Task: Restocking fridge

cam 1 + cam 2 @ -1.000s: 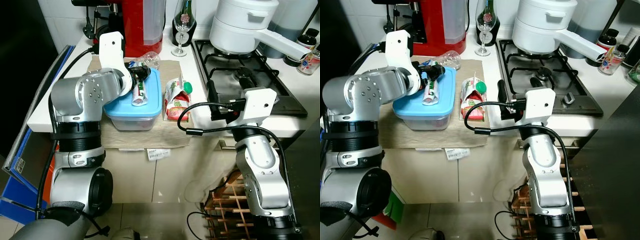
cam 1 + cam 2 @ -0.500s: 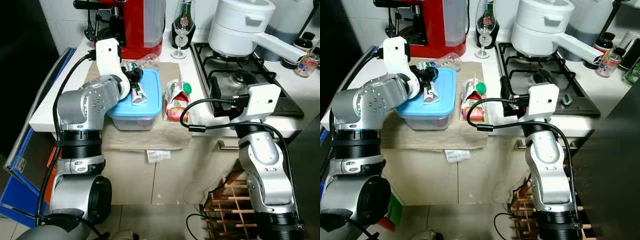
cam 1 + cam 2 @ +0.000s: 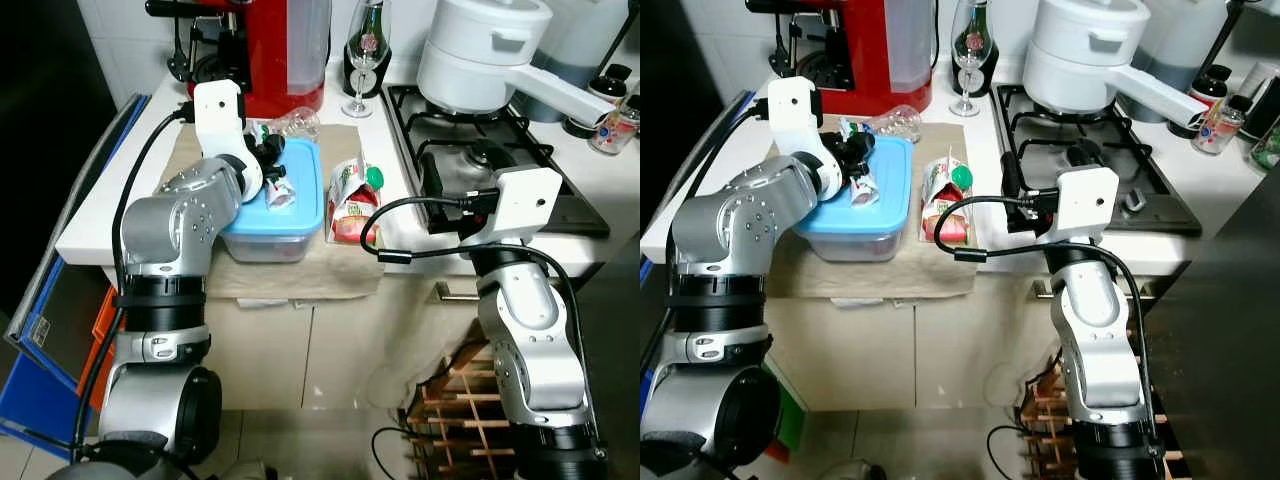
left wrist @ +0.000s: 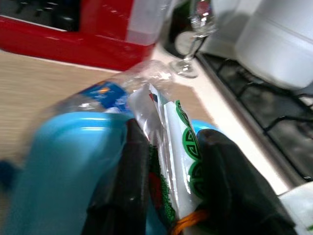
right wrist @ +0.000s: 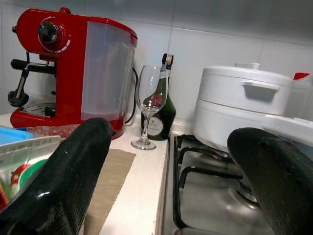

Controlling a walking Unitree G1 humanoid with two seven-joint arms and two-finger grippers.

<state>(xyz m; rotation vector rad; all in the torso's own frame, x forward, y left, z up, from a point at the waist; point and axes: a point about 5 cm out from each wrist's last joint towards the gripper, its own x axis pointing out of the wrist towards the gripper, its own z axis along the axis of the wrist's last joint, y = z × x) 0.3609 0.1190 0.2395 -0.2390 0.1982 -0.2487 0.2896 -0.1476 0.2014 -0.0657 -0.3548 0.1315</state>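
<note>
1. Left claw [image 3: 272, 172]: upper left of the left eye view, above the blue lid of a plastic container [image 3: 285, 205]; fingers [image 4: 129, 186] clamped on a white-and-green food packet [image 3: 277, 187].
2. Food packet: pinched between the two black fingers in the left wrist view, lower end touching or just above the container lid; cannot tell which.
3. Plastic container: centre left of the left eye view, seated on a beige cloth mat [image 3: 300, 270] on the white desk [image 3: 110, 195].
4. Red-and-white pouch [image 3: 350, 200] with green cap: lying on the mat just beside the container, between container and gas hob [image 3: 500, 160].
5. Right claw [image 3: 432, 195]: centre right of the left eye view, at the desk edge in front of the hob; fingers [image 5: 73, 166] spread wide apart, gripping nothing.
6. Red coffee machine [image 3: 270, 50]: top of the frame, behind the container.
7. Wine glass [image 3: 362, 70] and dark bottle [image 5: 160, 105]: top centre, beside the coffee machine.
8. White pot [image 3: 480, 50]: upper right, on the hob.
9. Crumpled clear plastic bottle [image 3: 295, 122]: on the mat, between coffee machine and container.
</note>
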